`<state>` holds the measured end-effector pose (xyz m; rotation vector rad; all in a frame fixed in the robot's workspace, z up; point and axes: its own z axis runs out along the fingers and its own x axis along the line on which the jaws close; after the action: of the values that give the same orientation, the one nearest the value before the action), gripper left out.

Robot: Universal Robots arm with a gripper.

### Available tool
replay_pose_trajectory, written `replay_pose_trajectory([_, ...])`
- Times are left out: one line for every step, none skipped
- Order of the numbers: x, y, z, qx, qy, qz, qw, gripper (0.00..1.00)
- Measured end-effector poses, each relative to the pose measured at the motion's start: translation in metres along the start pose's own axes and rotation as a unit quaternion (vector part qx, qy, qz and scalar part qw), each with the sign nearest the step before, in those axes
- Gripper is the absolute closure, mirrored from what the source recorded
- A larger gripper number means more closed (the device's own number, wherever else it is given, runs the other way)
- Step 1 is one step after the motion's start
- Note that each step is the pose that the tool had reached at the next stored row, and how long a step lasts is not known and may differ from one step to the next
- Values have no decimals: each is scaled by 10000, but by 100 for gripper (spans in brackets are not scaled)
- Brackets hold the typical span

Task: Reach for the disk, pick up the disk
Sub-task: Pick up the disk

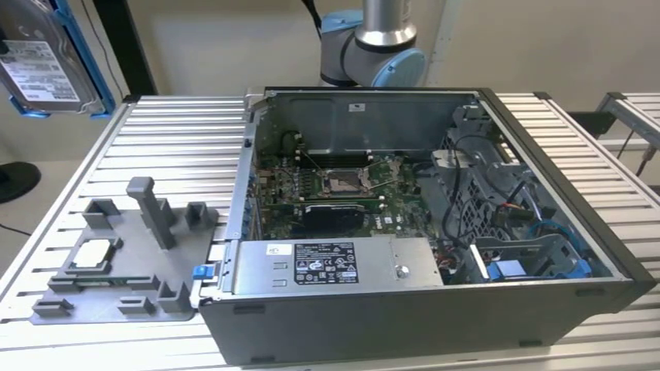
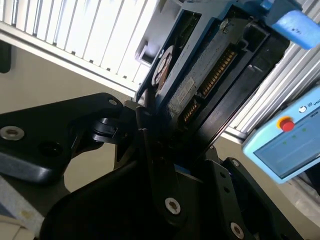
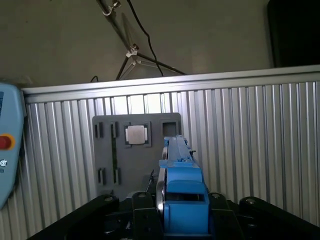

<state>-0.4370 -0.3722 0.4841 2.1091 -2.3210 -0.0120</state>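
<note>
The disk (image 1: 42, 66) is a silver hard drive with a white label in a bright blue bracket. It hangs in the air at the exterior view's upper left, above the slatted table (image 1: 165, 139). In both wrist views my gripper (image 3: 184, 212) is shut on it. The black fingers (image 2: 150, 145) clamp the two flat sides of the disk (image 2: 200, 75), whose connector edge and circuit board face the second wrist camera. In the first wrist view the blue bracket (image 3: 182, 185) stands edge-on between the fingers, high above the table.
An open computer case (image 1: 413, 325) stands at the middle and the exterior view's right, with a grey labelled box (image 1: 330, 267) inside. A grey fixture plate (image 1: 113, 297) holding a small silver chip (image 3: 136, 134) lies on the table. A teach pendant (image 2: 287, 145) lies nearby. A joint of a robot arm shows behind the case.
</note>
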Motion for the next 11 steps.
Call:
replay_pose_trajectory([0,0,-15,0,0,0,10000,100])
replay_pose_trajectory([0,0,-30,0,0,0,10000,100])
replay_pose_trajectory([0,0,-45,-1,0,0,10000,100])
replay_pose_trajectory([0,0,-59,-1,1,0,10000,100])
replay_pose_trajectory([0,0,-68,-1,1,0,10000,100])
replay_pose_trajectory([0,0,-75,-1,0,0,10000,100])
replay_pose_trajectory([0,0,-83,-1,0,0,10000,100])
replay_pose_trajectory([0,1,-87,0,0,0,10000,100])
replay_pose_trajectory([0,0,-87,0,0,-1,10000,100])
replay_pose_trajectory([0,0,-87,0,0,0,10000,100])
replay_pose_trajectory([0,1,-88,0,0,0,10000,100])
